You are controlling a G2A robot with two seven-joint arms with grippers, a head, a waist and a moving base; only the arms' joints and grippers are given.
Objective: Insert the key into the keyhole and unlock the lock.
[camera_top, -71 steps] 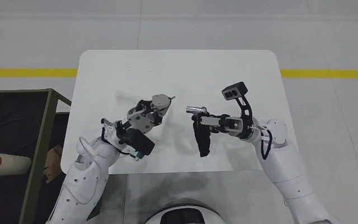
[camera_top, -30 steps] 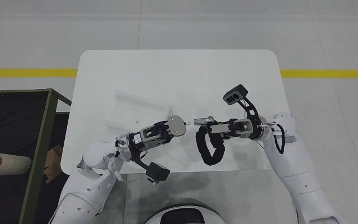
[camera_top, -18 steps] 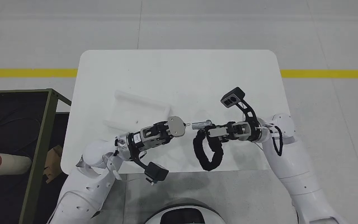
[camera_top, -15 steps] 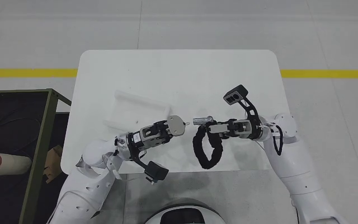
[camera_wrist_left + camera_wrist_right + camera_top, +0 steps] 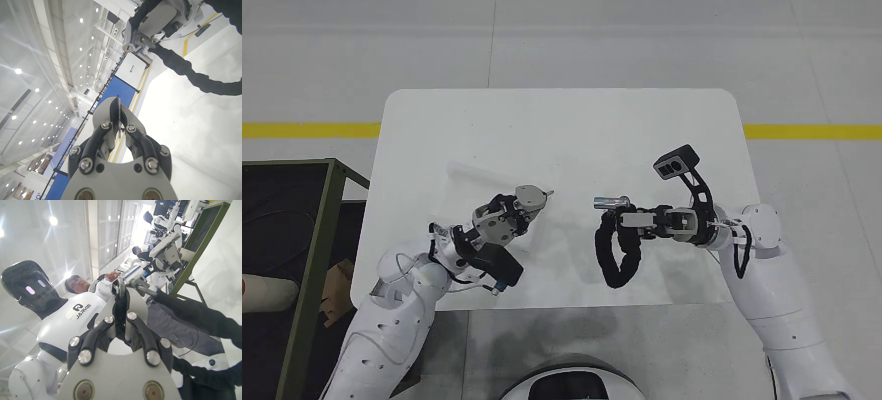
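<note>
1. The left pincer (image 5: 118, 106) is clamped on the key (image 5: 119, 121). The key is a thin, flat metal blade, seen edge-on between ribbed black pads (image 5: 114, 113). Its tip pokes just past the fingertips.
2. The right pincer (image 5: 122, 291) is closed tight on the lock (image 5: 132, 273). The lock body is a short, polished silver cylinder lying crosswise just beyond that pincer's fingertips.
3. A thick cable (image 5: 614, 258) runs from the cylinder. It is black, fabric-sleeved and slightly lumpy, and it curls in a loop beneath the right pincer, on the robot's side of it.
4. The cylinder's round end face (image 5: 128, 47) is flat and shiny with a dark slot across it, and it is turned toward the left pincer. The key's tip points that way, but key and lock are apart, with bare tabletop under the gap.
5. The table (image 5: 562, 125) is smooth, matte white, with rounded corners.
6. A shallow white tray (image 5: 467, 180) lies just beside the left pincer, on the side away from the lock, and is partly covered by that arm.
7. Farther out on that side, off the table's edge, stands a green-framed cart (image 5: 330, 200).
</note>
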